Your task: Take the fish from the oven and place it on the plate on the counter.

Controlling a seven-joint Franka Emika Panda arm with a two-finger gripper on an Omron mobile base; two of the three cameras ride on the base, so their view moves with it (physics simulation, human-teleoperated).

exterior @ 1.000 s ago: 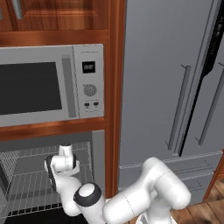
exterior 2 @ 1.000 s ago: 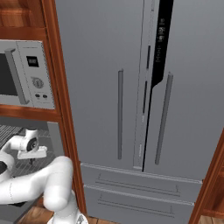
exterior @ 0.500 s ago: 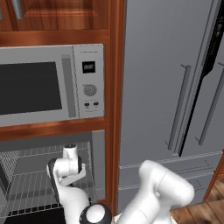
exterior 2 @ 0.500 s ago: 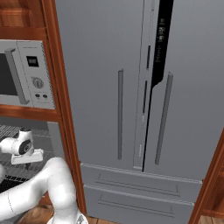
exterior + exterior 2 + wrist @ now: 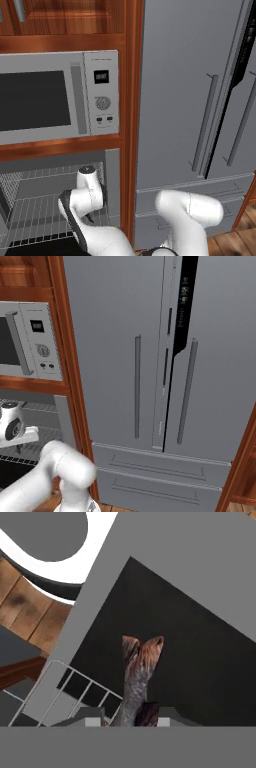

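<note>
In the hand view we see the tool (image 5: 122,718) clenched on the fish (image 5: 137,677), whose forked tail points away from the camera over the dark glass of the open oven (image 5: 200,662) door. A corner of the wire rack (image 5: 75,692) lies just beside it. In the left base view, our hand sits before the rack (image 5: 35,210), under the microwave (image 5: 55,95).

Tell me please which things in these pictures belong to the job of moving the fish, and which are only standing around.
Belong to the job:
- fish, held between the fingertips of the gripper
- oven, open, wire rack inside

Only standing around:
- microwave
- fridge
- wooden cabinet frame
</note>
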